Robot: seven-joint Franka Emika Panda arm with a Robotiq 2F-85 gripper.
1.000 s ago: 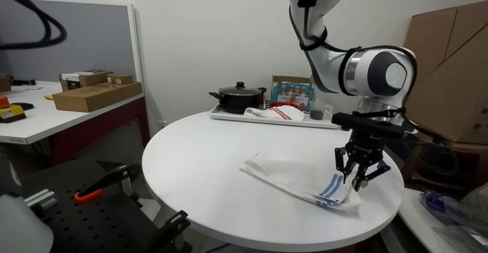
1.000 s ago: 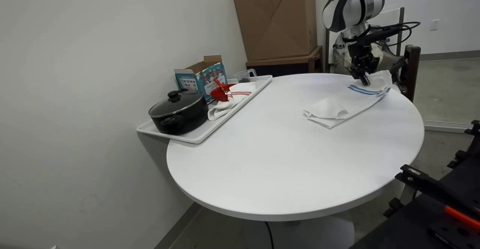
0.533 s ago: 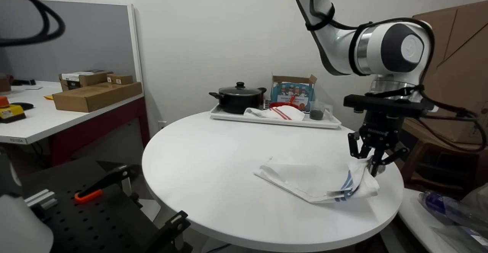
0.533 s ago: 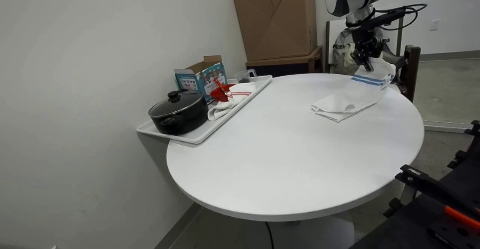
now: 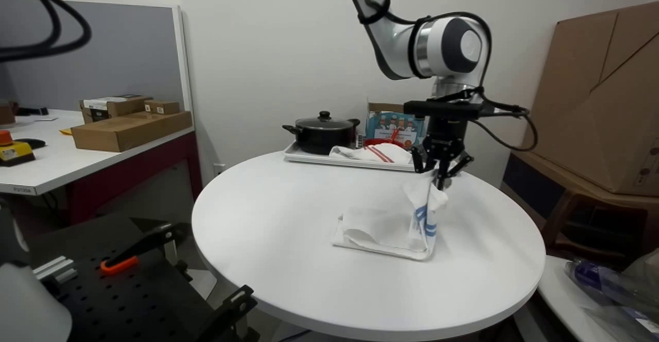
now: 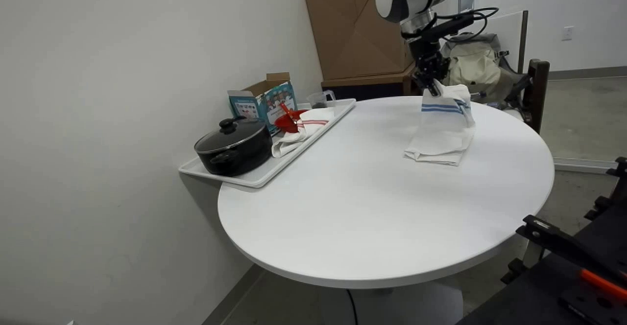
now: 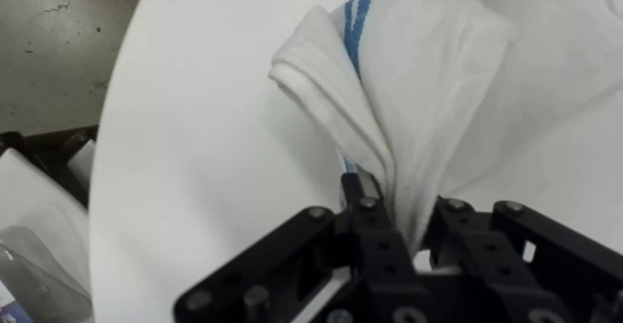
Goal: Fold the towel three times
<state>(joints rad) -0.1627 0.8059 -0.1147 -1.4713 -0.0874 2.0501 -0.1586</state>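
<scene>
White with narrow blue stripes, the towel [image 5: 381,228] lies partly in layers on the round surface [image 5: 273,203], while its striped end stands raised and bunched. The gripper [image 5: 440,179] grasps that end: in the wrist view the towel is pinched between the fingers [image 7: 382,245] and spreads in folds beyond them. The white arm [image 5: 443,48] reaches down from above. Well apart from the towel, beside the wall [image 5: 257,74], a tray [image 6: 262,176] sits at the rim of the surface, one end jutting past it, bearing a black lidded pot [image 6: 235,151], a red-striped cloth [image 5: 383,152], an open blue box [image 6: 280,101] and a clear jug [image 6: 319,100]. In an exterior view, a large carton [image 6: 362,31] stands beyond the surface, a backpack [image 6: 472,65] near it.
</scene>
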